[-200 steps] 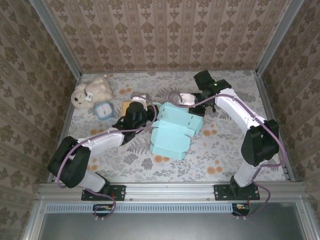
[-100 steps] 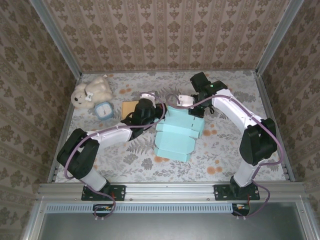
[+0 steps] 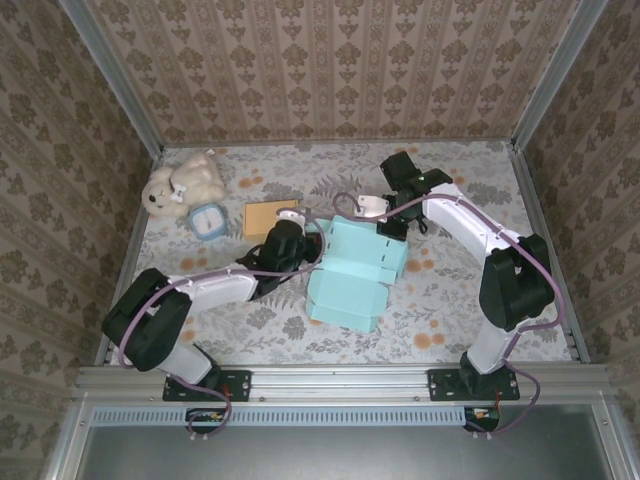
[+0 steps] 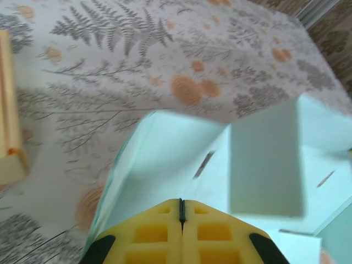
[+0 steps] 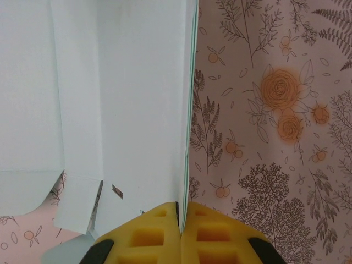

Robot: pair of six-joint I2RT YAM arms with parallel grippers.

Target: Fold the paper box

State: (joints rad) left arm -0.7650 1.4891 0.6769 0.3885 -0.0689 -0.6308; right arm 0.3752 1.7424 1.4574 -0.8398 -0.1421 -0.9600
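The light blue paper box point(image 3: 345, 285) lies half folded in the middle of the floral table, with its far panel raised. My left gripper point(image 3: 308, 240) is at the box's left far corner. In the left wrist view its yellow fingers point(image 4: 159, 231) are shut with nothing between them, tips point(image 4: 181, 201) right up against the pale inner panel of the box point(image 4: 264, 159). My right gripper point(image 3: 391, 224) is at the box's far right side. It is shut point(image 5: 180, 212) on the upright edge of a box wall point(image 5: 126, 99), which runs straight down into the jaws.
A cream plush toy point(image 3: 185, 183), a small blue round object point(image 3: 208, 220) and a tan flat block point(image 3: 268, 217) lie at the back left; the block's edge point(image 4: 8, 110) is left of my left gripper. Patterned walls close off three sides.
My left gripper has moved down and toward the near side, at the box's left far corner. The box has turned and shifted, now sitting squarer, and my right gripper has barely moved.
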